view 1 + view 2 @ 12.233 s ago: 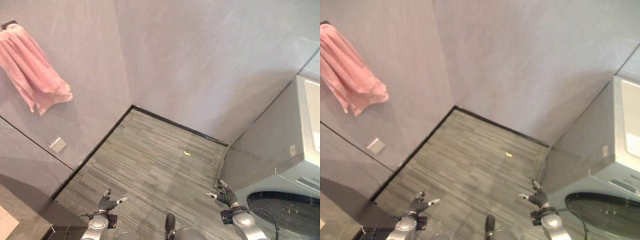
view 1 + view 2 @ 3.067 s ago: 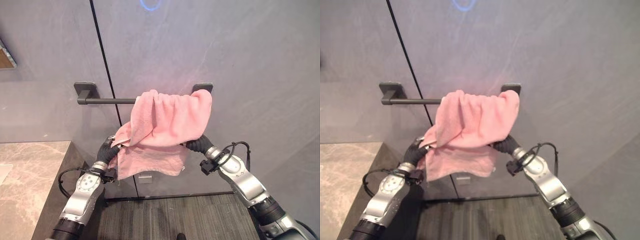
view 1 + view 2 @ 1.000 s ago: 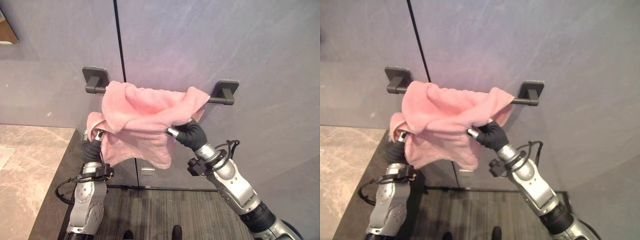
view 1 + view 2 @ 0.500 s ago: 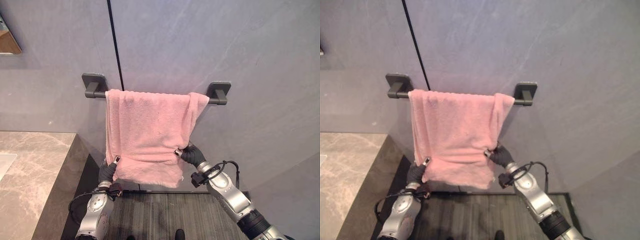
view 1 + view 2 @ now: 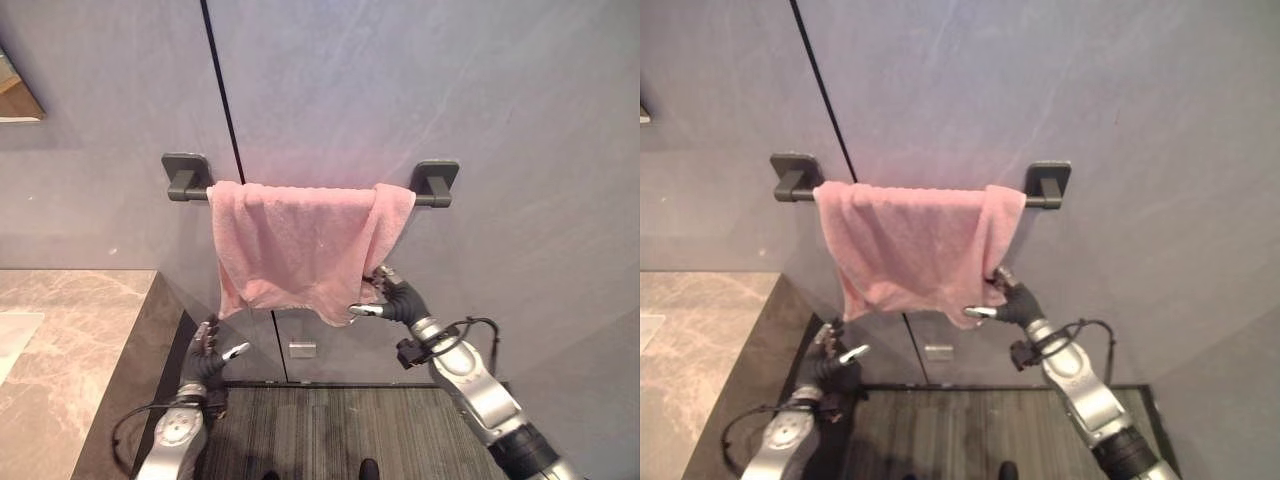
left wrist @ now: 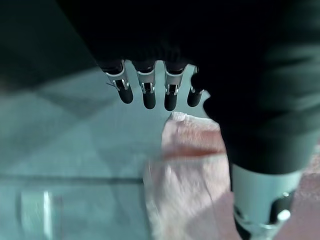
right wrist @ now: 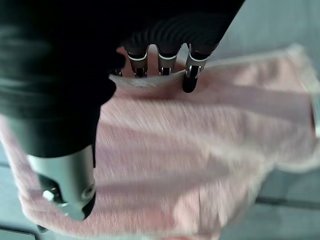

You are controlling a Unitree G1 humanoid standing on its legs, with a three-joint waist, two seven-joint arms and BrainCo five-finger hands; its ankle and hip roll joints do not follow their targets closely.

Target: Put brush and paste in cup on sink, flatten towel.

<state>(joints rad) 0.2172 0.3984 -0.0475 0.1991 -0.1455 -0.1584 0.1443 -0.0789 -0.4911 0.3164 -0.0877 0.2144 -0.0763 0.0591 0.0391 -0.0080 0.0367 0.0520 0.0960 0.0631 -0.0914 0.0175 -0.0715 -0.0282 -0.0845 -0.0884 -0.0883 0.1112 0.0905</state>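
Observation:
A pink towel [image 5: 300, 245] hangs spread over the black wall bar [image 5: 428, 199], its lower edge uneven and a fold bunched at the right end. My right hand [image 5: 398, 301] is open by the towel's lower right corner, with its straight fingers [image 7: 189, 80] against the cloth [image 7: 200, 130]. Lower down, my left hand [image 5: 208, 362] is open with fingers spread, below the towel's left corner and apart from it. In the left wrist view its fingers [image 6: 149, 97] are straight, with the towel [image 6: 185, 165] beyond them.
A marble counter [image 5: 60, 330] runs along the left. A small white wall plate [image 5: 301, 349] sits under the towel. Grey plank floor [image 5: 320, 430] lies below. A black vertical seam [image 5: 222, 100] crosses the grey wall behind the bar.
Both hands have let go of the towel's lower corners. The towel's bottom edge has sprung up and hangs shorter. My left hand has dropped lower and opened.

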